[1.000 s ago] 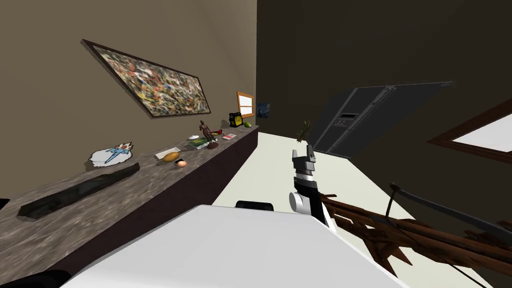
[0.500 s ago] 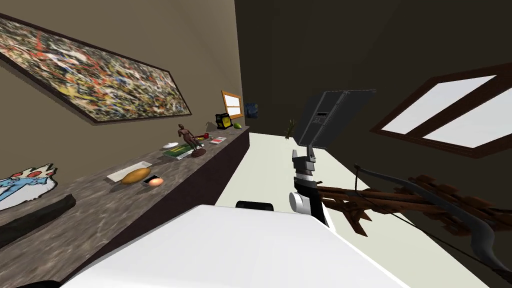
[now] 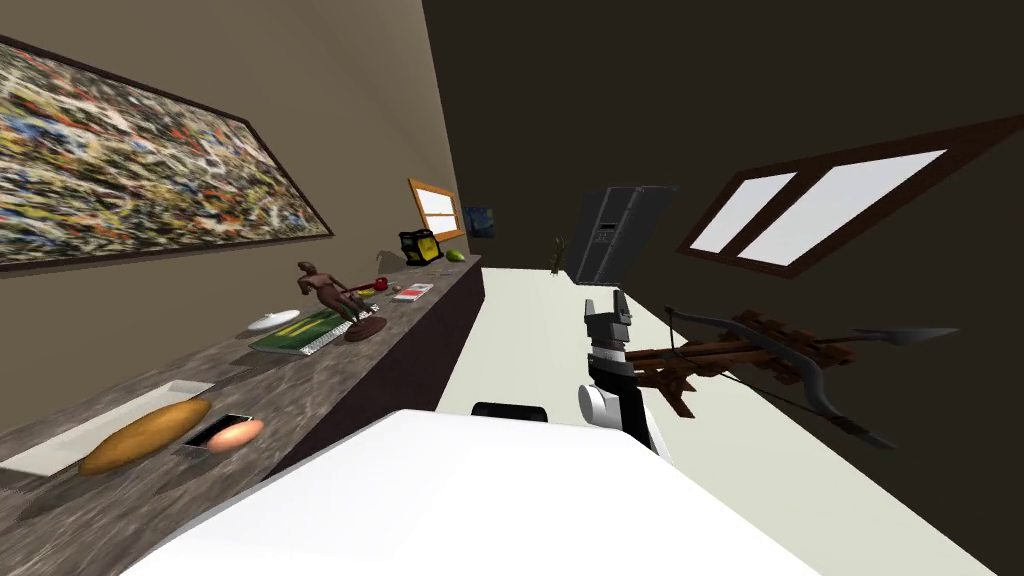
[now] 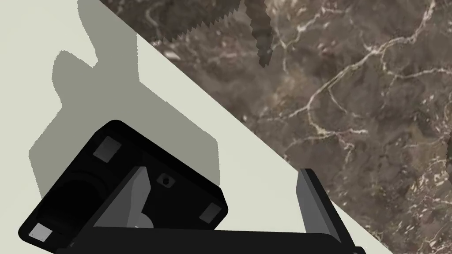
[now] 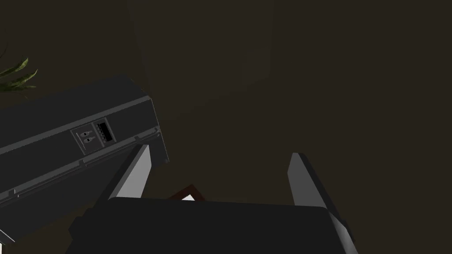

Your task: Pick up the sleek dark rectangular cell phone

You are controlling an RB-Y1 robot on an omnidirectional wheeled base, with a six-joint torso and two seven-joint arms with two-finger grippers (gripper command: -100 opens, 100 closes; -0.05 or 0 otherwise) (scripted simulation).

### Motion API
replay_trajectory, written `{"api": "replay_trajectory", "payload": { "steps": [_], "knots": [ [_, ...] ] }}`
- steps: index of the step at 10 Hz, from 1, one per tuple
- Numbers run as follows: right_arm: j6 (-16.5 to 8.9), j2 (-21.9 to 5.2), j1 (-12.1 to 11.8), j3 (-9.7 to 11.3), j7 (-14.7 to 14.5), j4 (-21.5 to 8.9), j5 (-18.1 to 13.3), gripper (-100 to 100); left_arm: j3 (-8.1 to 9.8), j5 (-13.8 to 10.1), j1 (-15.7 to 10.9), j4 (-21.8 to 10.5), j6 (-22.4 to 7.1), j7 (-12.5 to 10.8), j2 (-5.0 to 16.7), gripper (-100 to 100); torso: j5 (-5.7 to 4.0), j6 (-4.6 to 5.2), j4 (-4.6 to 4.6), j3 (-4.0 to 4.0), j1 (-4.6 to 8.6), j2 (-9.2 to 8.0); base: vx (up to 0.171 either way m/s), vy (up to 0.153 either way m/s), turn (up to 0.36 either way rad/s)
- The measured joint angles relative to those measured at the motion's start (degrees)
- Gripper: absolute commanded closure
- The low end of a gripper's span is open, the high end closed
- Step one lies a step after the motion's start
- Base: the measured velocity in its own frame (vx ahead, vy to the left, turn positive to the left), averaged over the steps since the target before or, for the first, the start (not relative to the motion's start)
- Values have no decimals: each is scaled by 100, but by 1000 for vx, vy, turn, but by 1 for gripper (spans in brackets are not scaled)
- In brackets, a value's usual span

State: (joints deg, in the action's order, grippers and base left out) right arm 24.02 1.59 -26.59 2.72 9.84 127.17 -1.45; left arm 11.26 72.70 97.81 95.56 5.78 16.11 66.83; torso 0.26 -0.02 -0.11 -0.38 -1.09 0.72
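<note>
Right gripper [image 5: 219, 151]: jaws open, about a third of the frame apart, nothing between them, touching nothing. In the head view the right gripper [image 3: 612, 300] is raised over the pale floor [image 3: 560, 330].

Left gripper [image 4: 223, 172]: jaws open too, empty. One finger [image 4: 314, 207] is clear. The other is a grey sliver in front of a black block [image 4: 128, 194] with grey square pads; can't tell what that block is.

Cell phone [image 3: 203, 438]: dark flat rectangle on the marble counter [image 3: 330, 370], well off to the left of the right jaws and nearer the camera, far from both grippers. A pale orange egg-shaped thing [image 3: 236, 435] sits on it and hides part of it. A bread loaf [image 3: 145, 437] on a white tray [image 3: 60, 448] lies just beside it.

Ahead of the right jaws the right wrist view has a dark fridge [image 5: 75, 141], its panel slightly to one side of them, and plant leaves [image 5: 15, 75] cut off at the frame edge. The rest is dim wall.

The left wrist view has marble counter top [image 4: 353, 101] beyond the jaws. Its edge runs diagonally down to the clear finger, with pale floor on the other side. A jagged dark shape [image 4: 262, 31] on the marble is cut off and unreadable.

The head view adds a crossbow [image 3: 750, 350] up off the floor, right of the right jaws. Farther along the counter stand a figurine [image 3: 335, 295] and a green notebook [image 3: 305, 334].
</note>
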Motion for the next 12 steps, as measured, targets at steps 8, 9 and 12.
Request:
{"api": "replay_trajectory", "payload": {
  "steps": [8,9,12],
  "knots": [
    [0,-1,-2,-2,0,0,0,0,-109,875,286,173,253,296,339,-100,9,-5,-5,-16,-21,28,57,268,-336],
    [0,-1,-2,-1,0,0,0,0,-231,955,166,174,345,404,294,-100,6,-5,-7,-18,-6,32,10,161,-110],
    [0,2,-2,0,0,0,0,0,-285,1062,288,354,339,316,422,0,-15,-14,3,4,78,-6,-24,48,-23]
  ]
}}
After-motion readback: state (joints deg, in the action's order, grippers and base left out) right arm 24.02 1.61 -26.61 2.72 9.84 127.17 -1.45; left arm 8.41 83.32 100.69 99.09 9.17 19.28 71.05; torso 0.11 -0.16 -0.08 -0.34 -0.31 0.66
